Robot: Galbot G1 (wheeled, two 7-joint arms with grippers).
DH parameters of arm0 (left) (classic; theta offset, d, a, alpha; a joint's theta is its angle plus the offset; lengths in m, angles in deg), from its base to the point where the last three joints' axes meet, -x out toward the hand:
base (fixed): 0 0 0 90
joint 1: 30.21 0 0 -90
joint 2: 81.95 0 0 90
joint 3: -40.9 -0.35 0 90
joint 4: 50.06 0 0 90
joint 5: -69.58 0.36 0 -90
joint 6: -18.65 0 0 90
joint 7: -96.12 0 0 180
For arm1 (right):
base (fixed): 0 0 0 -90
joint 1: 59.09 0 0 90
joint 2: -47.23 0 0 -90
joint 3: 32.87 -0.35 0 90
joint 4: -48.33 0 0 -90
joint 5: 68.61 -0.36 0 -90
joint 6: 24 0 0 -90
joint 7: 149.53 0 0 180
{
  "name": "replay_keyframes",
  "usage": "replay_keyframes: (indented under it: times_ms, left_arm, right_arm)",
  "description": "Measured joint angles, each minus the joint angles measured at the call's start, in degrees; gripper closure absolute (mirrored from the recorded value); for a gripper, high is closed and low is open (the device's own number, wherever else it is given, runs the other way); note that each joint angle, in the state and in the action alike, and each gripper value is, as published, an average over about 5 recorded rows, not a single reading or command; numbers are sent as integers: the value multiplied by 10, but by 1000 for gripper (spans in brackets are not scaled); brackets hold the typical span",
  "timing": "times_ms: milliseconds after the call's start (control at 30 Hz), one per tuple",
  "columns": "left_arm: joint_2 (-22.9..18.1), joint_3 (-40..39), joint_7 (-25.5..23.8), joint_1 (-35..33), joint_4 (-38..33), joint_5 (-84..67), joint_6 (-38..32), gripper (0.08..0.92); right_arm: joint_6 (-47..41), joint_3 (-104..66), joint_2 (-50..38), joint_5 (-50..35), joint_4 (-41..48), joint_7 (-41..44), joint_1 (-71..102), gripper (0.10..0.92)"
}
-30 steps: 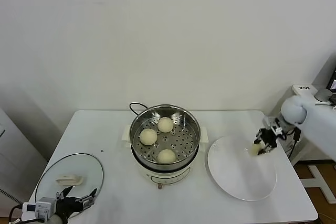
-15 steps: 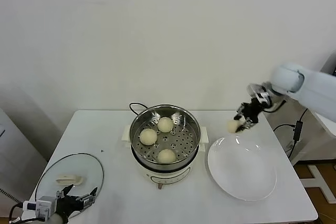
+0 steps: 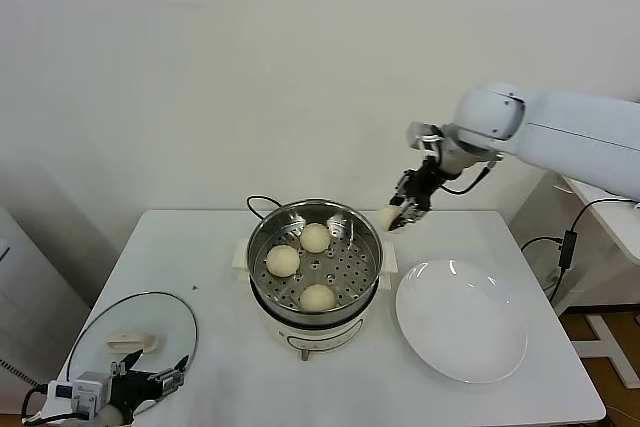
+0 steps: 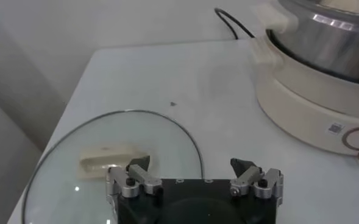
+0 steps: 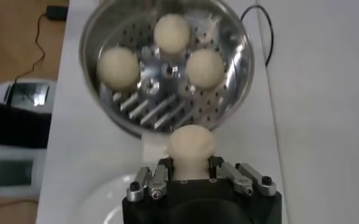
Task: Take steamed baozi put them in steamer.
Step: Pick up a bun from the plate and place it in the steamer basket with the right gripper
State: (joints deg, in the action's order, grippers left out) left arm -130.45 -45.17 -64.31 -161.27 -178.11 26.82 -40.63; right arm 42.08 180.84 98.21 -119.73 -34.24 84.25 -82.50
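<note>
Baozi (image 3: 388, 217), the fourth bun, is clamped in my right end effector (image 3: 398, 215), held in the air just off the right rim of the steamer (image 3: 372, 247). Head view: three more baozi (image 3: 282, 260) (image 3: 315, 237) (image 3: 317, 297) lie on the perforated tray inside the steamer, which stands at the centre of the white desk (image 3: 200, 247). A white plate (image 3: 461, 320) lies on the desk to the right of the steamer. A glass lid (image 3: 133, 336) lies flat near the desk's front left corner, and my left end effector (image 3: 150, 383) hovers above that lid's near edge, its fingers spread wide and holding nothing.

Left wrist view: my left end effector (image 4: 194, 172) has both fingertips well apart, above the rim of the glass lid (image 4: 115, 152); the steamer's white base (image 4: 313, 109) stands farther off on the desk.

Right wrist view: my right end effector (image 5: 191, 167) has its fingers closed against both sides of the held baozi (image 5: 191, 146). Beyond it sits the steamer (image 5: 240, 61), with three baozi (image 5: 119, 67) (image 5: 171, 33) (image 5: 205, 67) resting apart from one another on the tray.
</note>
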Motion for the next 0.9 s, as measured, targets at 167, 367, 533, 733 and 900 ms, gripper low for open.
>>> replay_keyframes:
  times_ms: [167, 367, 533, 733, 900]
  left_arm:
    - [0, -1, 0, 0, 0, 0, 0, 177]
    - [-1, 0, 0, -1, 0, 0, -1, 177]
    - [-2, 1, -1, -2, 0, 0, -2, 177]
    - [-4, 2, -1, -3, 0, 0, -2, 177]
    - [-5, 3, -1, -5, 1, 0, -2, 177]
  right_arm:
    - [-29, 6, 23, -22, -15, -36, 6, 642]
    - [-54, 6, 39, -34, -27, -77, 31, 641]
    - [-68, -2, 51, -39, -28, -104, 56, 643]
    - [-79, -12, 60, -38, -24, -127, 89, 643]
    - [-85, -19, 64, -34, -20, -143, 113, 643]
